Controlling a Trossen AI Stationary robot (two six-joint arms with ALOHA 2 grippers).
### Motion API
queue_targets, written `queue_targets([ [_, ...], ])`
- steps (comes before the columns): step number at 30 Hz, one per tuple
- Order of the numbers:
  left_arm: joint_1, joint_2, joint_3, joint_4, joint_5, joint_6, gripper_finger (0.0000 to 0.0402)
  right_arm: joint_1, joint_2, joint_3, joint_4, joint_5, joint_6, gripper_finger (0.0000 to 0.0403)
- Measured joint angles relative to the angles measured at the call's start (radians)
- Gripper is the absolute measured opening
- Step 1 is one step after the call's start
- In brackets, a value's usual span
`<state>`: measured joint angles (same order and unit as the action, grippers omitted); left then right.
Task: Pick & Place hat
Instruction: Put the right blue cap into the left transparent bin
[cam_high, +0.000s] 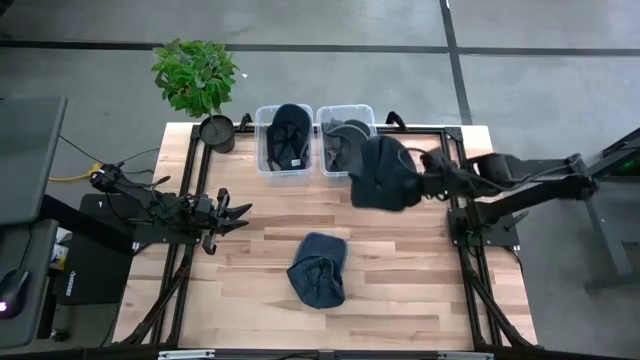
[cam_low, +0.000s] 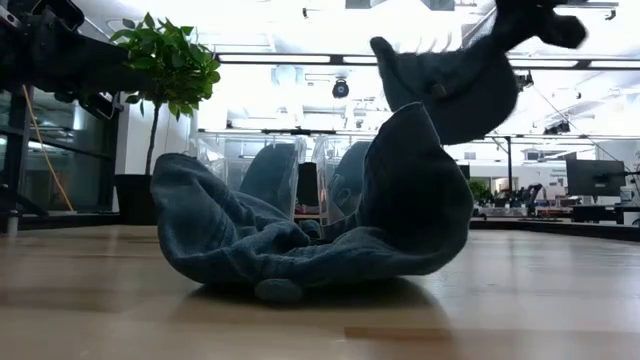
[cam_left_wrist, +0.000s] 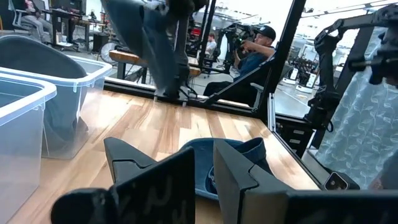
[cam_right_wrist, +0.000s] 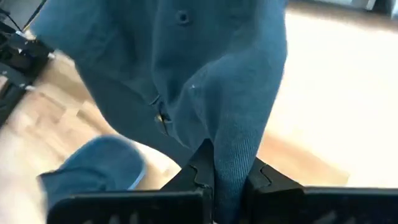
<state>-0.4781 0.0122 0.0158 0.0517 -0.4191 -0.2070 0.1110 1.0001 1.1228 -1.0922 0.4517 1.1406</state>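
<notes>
Carrying a dark blue hat (cam_high: 382, 173) aloft, the right pincer (cam_high: 425, 183) pinches its fabric just beside two clear bins (cam_high: 345, 135) at twelve o'clock on the tabletop (cam_high: 400, 280).

Transport appears under way; next, judged, comes lowering to the tabletop beside the bins, then release. A second hat (cam_high: 318, 270) lies at six o'clock; the left pincer (cam_high: 232, 212), pressed together, waits at nine.

Hats (cam_high: 318, 268) matt blue cloth; bins (cam_high: 283, 165) clear glossy plastic; table (cam_high: 400, 290) pale smooth wood; fingers (cam_left_wrist: 158, 180) matt black.

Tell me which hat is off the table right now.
The hat pinched in the right gripper, hanging beside the right bin; the other loose hat lies mid-table.
</notes>
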Motion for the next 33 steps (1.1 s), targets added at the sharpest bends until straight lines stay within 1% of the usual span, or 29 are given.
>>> queue_targets([
  [4, 0.000, 0.000, 0.000, 0.000, 0.000, 0.000, 0.0000, -0.058, 0.015, 0.035, 0.040, 0.077, -0.206, 0.0012],
  [6, 0.000, 0.000, 0.000, 0.000, 0.000, 0.000, 0.0000, -0.081, 0.015, 0.038, 0.072, 0.080, -0.281, 0.0012],
  [8, 0.000, 0.000, 0.000, 0.000, 0.000, 0.000, 0.0000, -0.101, 0.015, 0.038, 0.074, 0.052, -0.328, 0.0012],
  [10, 0.000, 0.000, 0.000, 0.000, 0.000, 0.000, 0.0000, -0.120, 0.013, 0.026, 0.074, -0.012, -0.355, 0.0012],
  [13, 0.000, 0.000, 0.000, 0.000, 0.000, 0.000, 0.0000, -0.142, 0.013, -0.022, 0.054, -0.200, -0.322, 0.0012],
  [16, 0.000, 0.000, 0.000, 0.000, 0.000, 0.000, 0.0000, -0.123, 0.011, -0.097, 0.029, -0.399, -0.287, 0.0012],
  [20, 0.000, 0.000, 0.000, 0.000, 0.000, 0.000, 0.0000, -0.091, 0.010, -0.198, 0.012, -0.571, -0.314, 0.0012],
  [23, 0.000, 0.000, 0.000, 0.000, 0.000, 0.000, 0.0000, -0.070, 0.010, -0.253, 0.021, -0.679, -0.435, 0.0012],
  [28, 0.000, 0.000, 0.000, 0.000, 0.001, 0.000, 0.0000, -0.032, 0.023, -0.315, 0.030, -0.805, -0.742, 0.0012],
  [31, 0.000, 0.000, 0.000, 0.000, 0.001, 0.000, 0.0000, -0.005, 0.065, -0.326, 0.025, -0.825, -0.911, 0.0012],
  [33, 0.000, 0.000, 0.000, 0.000, 0.000, 0.000, 0.0000, 0.004, 0.106, -0.327, 0.024, -0.809, -0.992, 0.0012],
])
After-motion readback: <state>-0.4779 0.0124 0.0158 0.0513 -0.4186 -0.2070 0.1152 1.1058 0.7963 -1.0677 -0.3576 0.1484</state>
